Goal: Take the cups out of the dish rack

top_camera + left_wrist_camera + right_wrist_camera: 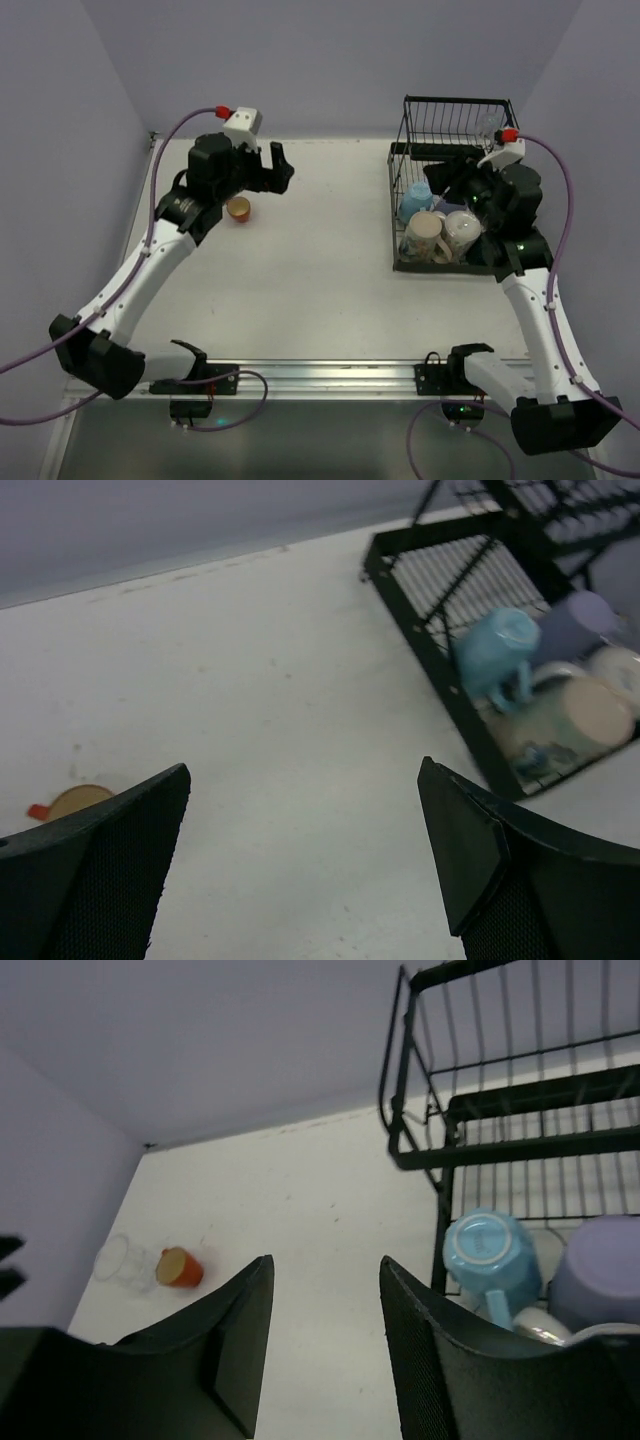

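The black wire dish rack (pixel 400 215) stands at the right. Its lower tray holds a light blue cup (pixel 415 200), a beige mug (pixel 425 238) and a white cup (pixel 463 232). A lavender cup (pixel 600 1270) shows beside the light blue cup (pixel 487 1250) in the right wrist view. An orange-red cup (pixel 238 210) lies on the table at the left, with a clear glass (pixel 122 1260) beside it. My left gripper (pixel 278 165) is open and empty above the table near the orange-red cup (pixel 75 800). My right gripper (pixel 448 180) is open and empty over the rack's lower tray.
The rack's raised upper basket (pixel 455 120) stands at the back right, behind my right gripper, with something clear (pixel 487 125) by it. Walls close the table at the left, back and right. White tabletop (pixel 320 240) lies between the arms.
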You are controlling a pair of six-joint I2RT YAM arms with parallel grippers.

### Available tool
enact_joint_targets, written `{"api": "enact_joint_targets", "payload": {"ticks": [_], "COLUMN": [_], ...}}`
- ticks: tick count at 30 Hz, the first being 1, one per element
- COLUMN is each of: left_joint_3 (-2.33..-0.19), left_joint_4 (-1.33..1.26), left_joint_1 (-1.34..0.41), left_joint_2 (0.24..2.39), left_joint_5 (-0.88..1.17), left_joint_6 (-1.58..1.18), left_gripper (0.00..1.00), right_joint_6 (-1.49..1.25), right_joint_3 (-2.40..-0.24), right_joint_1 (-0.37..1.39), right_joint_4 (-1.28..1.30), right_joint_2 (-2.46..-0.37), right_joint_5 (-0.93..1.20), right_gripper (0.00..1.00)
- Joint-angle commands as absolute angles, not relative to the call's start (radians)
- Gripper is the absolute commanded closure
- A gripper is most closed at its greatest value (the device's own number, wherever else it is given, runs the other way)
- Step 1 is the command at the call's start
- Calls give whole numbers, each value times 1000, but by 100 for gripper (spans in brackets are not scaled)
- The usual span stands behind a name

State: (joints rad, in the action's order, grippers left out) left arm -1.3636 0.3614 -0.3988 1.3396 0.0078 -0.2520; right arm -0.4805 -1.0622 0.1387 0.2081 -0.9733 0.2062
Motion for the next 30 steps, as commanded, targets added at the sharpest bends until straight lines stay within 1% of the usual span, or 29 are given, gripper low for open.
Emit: {"api": "enact_joint_targets", "payload": {"ticks": [1, 3, 5, 8, 10, 11, 12, 16, 21, 25, 30], "left_joint_3": [-1193, -1126, -1034, -933, -873, -853, -835, -729, -735, -732, -726], "left_joint_4": [236, 195, 183, 179, 186, 175, 167, 111, 149, 163, 167], "left_joint_1": [-501, -537, -545, -545, -546, -545, -546, -548, -549, -568, -580], "left_joint_2": [1208, 1107, 1036, 866, 809, 761, 741, 677, 686, 677, 680], "left_joint_5": [231, 334, 385, 413, 423, 423, 423, 407, 350, 292, 281], "left_joint_6": [-261, -268, -262, -232, -213, -213, -213, -212, -204, -195, -192], "left_gripper": [0, 0, 0, 0, 0, 0, 0, 0, 0, 0, 0], "right_joint_6": [-391, -374, -365, -350, -325, -318, -310, -307, -265, -227, -196], "right_joint_3": [-1178, -1241, -1313, -1402, -1460, -1517, -1546, -1722, -1842, -1885, -1953], "right_joint_1": [81, 43, 5, -38, -49, -63, -69, -110, -121, -130, -135], "right_joint_4": [299, 319, 337, 337, 350, 350, 356, 382, 416, 417, 437], "right_joint_2": [-1018, -1051, -1120, -1227, -1296, -1363, -1397, -1561, -1742, -1802, -1870], "right_joint_5": [48, -37, -67, -116, -164, -176, -204, -177, -170, -207, -184], "right_gripper": [51, 52, 52, 46, 38, 34, 26, 16, 12, 12, 15]}}
